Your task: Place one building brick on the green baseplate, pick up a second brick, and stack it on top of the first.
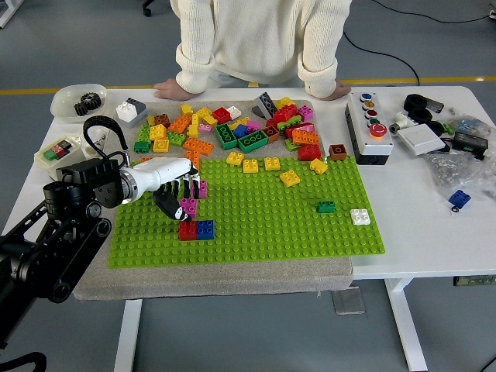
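- The robot's left hand [177,198], white-backed with black fingers, comes in from nine o'clock and sits over the left part of the bright green studded baseplate [271,221].
- Its fingers are curled down around a small magenta plastic brick [188,207], clamped on it.
- The magenta brick is just beyond a red square brick [187,230] on the baseplate, at its twelve o'clock; whether the two touch cannot be told.
- A blue square brick [205,229] touches the red one at its three o'clock side.
- A second pink brick [202,189] stands just beside the hand at its one o'clock.
- Toward three o'clock on the baseplate lie a small dark green brick [326,207] and a white brick [360,217], near each other but apart.
- A heap of loose mixed-colour bricks [232,128] lies beyond the baseplate's far edge at twelve o'clock.
- A person in a cream knitted sweater [263,39] stands at the far side, both hands resting on the white table [418,232].
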### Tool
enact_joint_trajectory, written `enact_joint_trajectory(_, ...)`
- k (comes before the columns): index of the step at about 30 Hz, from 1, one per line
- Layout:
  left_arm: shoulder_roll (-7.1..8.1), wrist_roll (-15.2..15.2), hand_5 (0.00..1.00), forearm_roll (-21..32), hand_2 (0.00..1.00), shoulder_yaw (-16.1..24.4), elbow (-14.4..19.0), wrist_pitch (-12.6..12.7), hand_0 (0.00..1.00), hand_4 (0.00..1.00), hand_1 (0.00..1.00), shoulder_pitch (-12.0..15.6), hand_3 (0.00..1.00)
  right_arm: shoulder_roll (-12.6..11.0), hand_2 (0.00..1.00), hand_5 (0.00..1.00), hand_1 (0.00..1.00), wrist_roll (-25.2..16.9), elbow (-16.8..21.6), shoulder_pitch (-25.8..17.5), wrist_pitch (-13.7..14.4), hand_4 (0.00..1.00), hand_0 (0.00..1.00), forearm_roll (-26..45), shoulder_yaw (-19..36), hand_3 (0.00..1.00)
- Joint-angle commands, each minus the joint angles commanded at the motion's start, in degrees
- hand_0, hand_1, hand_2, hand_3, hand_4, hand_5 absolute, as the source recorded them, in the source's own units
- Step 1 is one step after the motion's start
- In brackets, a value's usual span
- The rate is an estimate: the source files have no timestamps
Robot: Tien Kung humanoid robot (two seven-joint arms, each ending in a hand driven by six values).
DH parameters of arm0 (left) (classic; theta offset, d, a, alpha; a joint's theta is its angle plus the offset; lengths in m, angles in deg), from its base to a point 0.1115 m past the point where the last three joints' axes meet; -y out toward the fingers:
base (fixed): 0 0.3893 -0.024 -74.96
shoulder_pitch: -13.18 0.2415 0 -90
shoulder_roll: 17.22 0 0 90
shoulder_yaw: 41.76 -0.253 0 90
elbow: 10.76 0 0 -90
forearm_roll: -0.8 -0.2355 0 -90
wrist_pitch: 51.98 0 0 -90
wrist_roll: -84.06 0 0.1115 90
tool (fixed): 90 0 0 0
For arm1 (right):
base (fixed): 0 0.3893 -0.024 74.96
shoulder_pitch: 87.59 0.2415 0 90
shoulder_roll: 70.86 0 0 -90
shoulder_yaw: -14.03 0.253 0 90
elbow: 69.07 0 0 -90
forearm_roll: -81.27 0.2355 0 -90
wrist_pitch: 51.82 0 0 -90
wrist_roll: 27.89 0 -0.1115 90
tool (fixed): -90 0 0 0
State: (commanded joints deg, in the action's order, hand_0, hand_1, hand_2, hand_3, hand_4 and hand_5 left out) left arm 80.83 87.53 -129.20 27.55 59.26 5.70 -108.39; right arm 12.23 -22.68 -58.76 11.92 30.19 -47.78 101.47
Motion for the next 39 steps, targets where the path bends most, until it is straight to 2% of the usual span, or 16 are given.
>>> enact_joint_trajectory(15,0.11,-0.28,0.002,0.0,0.381,0.01,-0.01,-1.04,0.362,0.976,0.351,-0.04,0.463,0.03,0.714,0.415,0.643,-0.05,0.0,-0.03,-0.05,0.828,0.74,-0.03,-0.14,0.595)
enact_joint_trajectory(16,0.11,-0.3,0.056,0.0,0.39,0.01,-0.02,-1.06,0.352,0.998,0.355,-0.05,0.483,0.03,0.714,0.415,0.642,-0.05,0.0,-0.04,-0.05,0.829,0.74,-0.04,-0.14,0.596)
enact_joint_trajectory(21,0.08,-0.36,0.056,0.0,0.39,0.04,-0.11,-0.6,0.352,0.998,0.355,-0.07,0.483,0.05,0.714,0.415,0.642,-0.07,0.0,-0.03,-0.07,0.829,0.74,-0.04,-0.19,0.596)
enact_joint_trajectory(22,0.07,-0.37,0.119,0.0,0.393,0.05,-0.13,-0.44,0.345,0.997,0.358,-0.07,0.484,0.05,0.714,0.416,0.643,-0.08,0.0,-0.03,-0.07,0.829,0.74,-0.04,-0.19,0.595)
enact_joint_trajectory(27,0.06,-0.33,0.119,0.0,0.393,0.28,-0.16,0.46,0.345,0.997,0.358,-0.11,0.484,0.05,0.714,0.416,0.643,-0.07,0.0,-0.06,-0.1,0.829,0.74,-0.15,-0.14,0.595)
enact_joint_trajectory(39,0.21,-0.26,0.126,0.0,0.395,0.83,0.41,0.08,0.345,0.993,0.359,-0.27,0.487,0.0,0.714,0.414,0.642,-0.05,0.0,0.03,-0.02,0.829,0.74,-0.21,0.04,0.595)
